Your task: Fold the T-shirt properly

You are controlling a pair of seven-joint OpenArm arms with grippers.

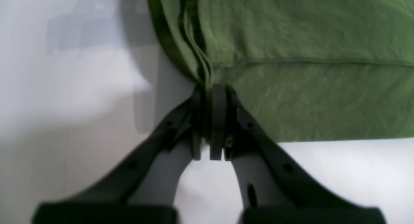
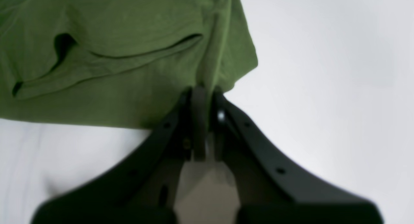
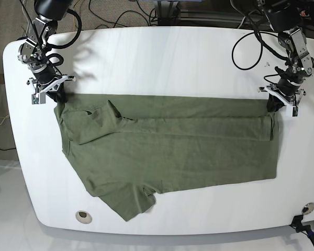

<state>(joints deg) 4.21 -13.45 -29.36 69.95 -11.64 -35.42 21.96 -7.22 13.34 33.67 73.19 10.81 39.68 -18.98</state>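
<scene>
The olive-green T-shirt (image 3: 167, 146) lies on the white table (image 3: 167, 57), its far long edge folded over toward the near side. My left gripper (image 3: 275, 107) is at the shirt's far right corner. In the left wrist view the left gripper (image 1: 210, 88) is shut on a bunched fold of the T-shirt (image 1: 307, 72) at its hem corner. My right gripper (image 3: 57, 99) is at the far left corner, by the shoulder. The right wrist view shows the right gripper (image 2: 203, 89) shut on a pinch of the T-shirt (image 2: 113, 72) next to a sleeve opening.
Black cables (image 3: 251, 42) loop over the table's far right and far left. A round hole (image 3: 82, 215) sits in the table near the front left edge. A small fitting (image 3: 306, 209) is near the front right corner.
</scene>
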